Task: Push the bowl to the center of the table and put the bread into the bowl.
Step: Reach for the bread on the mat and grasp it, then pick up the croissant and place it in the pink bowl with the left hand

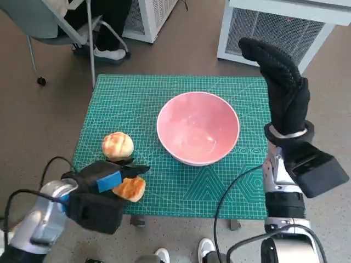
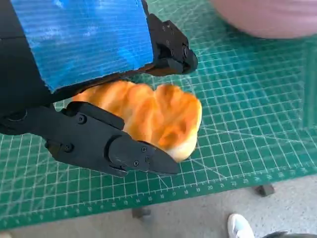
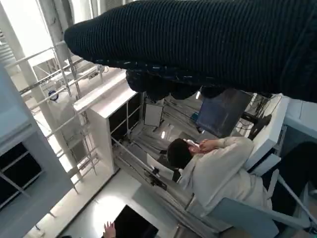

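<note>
Bread [image 2: 153, 116] pinched by left robot hand [image 1: 104, 183] over green cutting mat [image 1: 164, 93]; right robot hand [image 1: 279, 82] spread.

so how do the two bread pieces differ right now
The near bread sits between the left hand's fingers at the mat's front edge; the far bread lies free, farther in. The near one looks flatter and more orange, the far one rounder and paler. Both remain outside the bowl.

Bread [image 2: 153, 116] half under left hand [image 2: 84, 74]
</note>
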### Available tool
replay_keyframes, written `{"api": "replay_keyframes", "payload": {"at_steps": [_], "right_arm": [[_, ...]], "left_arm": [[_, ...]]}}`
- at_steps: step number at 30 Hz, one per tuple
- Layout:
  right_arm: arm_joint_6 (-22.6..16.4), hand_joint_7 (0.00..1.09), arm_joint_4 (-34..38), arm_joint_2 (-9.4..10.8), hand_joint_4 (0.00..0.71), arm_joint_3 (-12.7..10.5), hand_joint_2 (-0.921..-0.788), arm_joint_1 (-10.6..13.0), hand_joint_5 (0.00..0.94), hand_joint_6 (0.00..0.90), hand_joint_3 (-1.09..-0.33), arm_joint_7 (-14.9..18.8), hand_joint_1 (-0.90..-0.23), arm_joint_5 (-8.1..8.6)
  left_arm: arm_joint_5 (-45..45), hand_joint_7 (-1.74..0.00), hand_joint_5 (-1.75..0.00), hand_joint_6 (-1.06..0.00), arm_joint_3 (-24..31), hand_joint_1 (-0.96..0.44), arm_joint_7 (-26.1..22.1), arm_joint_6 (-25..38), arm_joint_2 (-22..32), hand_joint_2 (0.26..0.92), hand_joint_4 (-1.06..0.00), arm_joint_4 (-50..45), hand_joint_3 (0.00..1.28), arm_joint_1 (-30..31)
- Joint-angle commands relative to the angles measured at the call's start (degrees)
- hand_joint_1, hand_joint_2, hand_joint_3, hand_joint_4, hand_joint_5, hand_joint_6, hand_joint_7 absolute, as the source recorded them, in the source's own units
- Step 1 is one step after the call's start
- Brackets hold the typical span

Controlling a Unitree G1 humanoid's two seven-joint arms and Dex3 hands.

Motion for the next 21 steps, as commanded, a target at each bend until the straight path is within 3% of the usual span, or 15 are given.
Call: {"api": "replay_keyframes", "payload": {"at_steps": [1, 3, 4, 7, 9, 12, 16, 21], "right_arm": [[0.6, 0.55, 0.0, -0.3, 0.215, 0.2, -0.921, 1.3, 0.038, -0.001, -0.867, 0.1, -0.525, -0.16], [0.6, 0.55, 0.0, -0.3, 0.214, 0.2, -0.921, 1.3, 0.038, -0.001, -0.867, 0.1, -0.524, -0.18], [0.5, 0.54, -0.1, -0.4, 0.213, 0.2, -0.921, 1.3, 0.038, -0.001, -0.867, 0.1, -0.524, -0.19], [0.4, 0.54, 0.0, -0.4, 0.211, 0.2, -0.921, 1.4, 0.038, -0.001, -0.867, 0.1, -0.524, -0.23], [0.4, 0.53, 0.0, -0.4, 0.210, 0.2, -0.921, 1.4, 0.039, -0.001, -0.867, 0.1, -0.524, -0.23], [0.3, 0.53, 0.2, -0.4, 0.208, 0.2, -0.921, 1.4, 0.039, -0.001, -0.868, 0.2, -0.525, -0.16], [0.1, 0.53, 0.4, -0.3, 0.204, 0.3, -0.921, 1.3, 0.039, -0.001, -0.871, 0.2, -0.524, -0.28], [0.1, 0.54, 0.7, -0.2, 0.200, 0.3, -0.921, 1.2, 0.040, -0.001, -0.873, 0.3, -0.524, -0.14]], "left_arm": [[1.6, -0.76, -0.10, -0.35, -1.0, -0.17, -0.2, 2.7, -0.5, 0.869, -0.65, 0.0, 0.00, 0.5], [1.7, -0.84, -0.35, -0.37, -1.2, -0.14, -0.4, 3.4, -0.6, 0.873, -0.61, -0.2, 0.00, 0.8], [1.7, -1.00, -0.72, -0.40, -1.3, -0.09, -0.5, 3.7, -0.6, 0.890, -0.59, -0.3, 0.08, 0.9], [1.3, -1.13, -1.20, -0.45, -1.2, -0.03, -0.3, 3.5, -0.3, 0.910, -0.56, -0.2, 0.16, 1.4], [0.9, -1.13, -1.32, -0.49, -1.0, -0.02, -0.1, 2.7, 0.1, 0.904, -0.57, -0.1, 0.19, 1.6], [0.1, -1.16, -1.38, -0.53, -0.6, -0.01, 0.0, 1.7, 0.5, 0.812, -0.59, -0.3, 0.35, 1.6], [-2.1, -1.25, -1.32, -0.54, 1.1, 0.00, -1.0, 1.0, 1.4, 0.744, -0.63, -2.4, 0.45, 1.1], [-4.2, -1.27, -1.24, -0.54, 3.0, 0.00, -1.9, 1.2, 1.9, 0.808, -0.65, -5.4, 0.33, 0.3]]}}
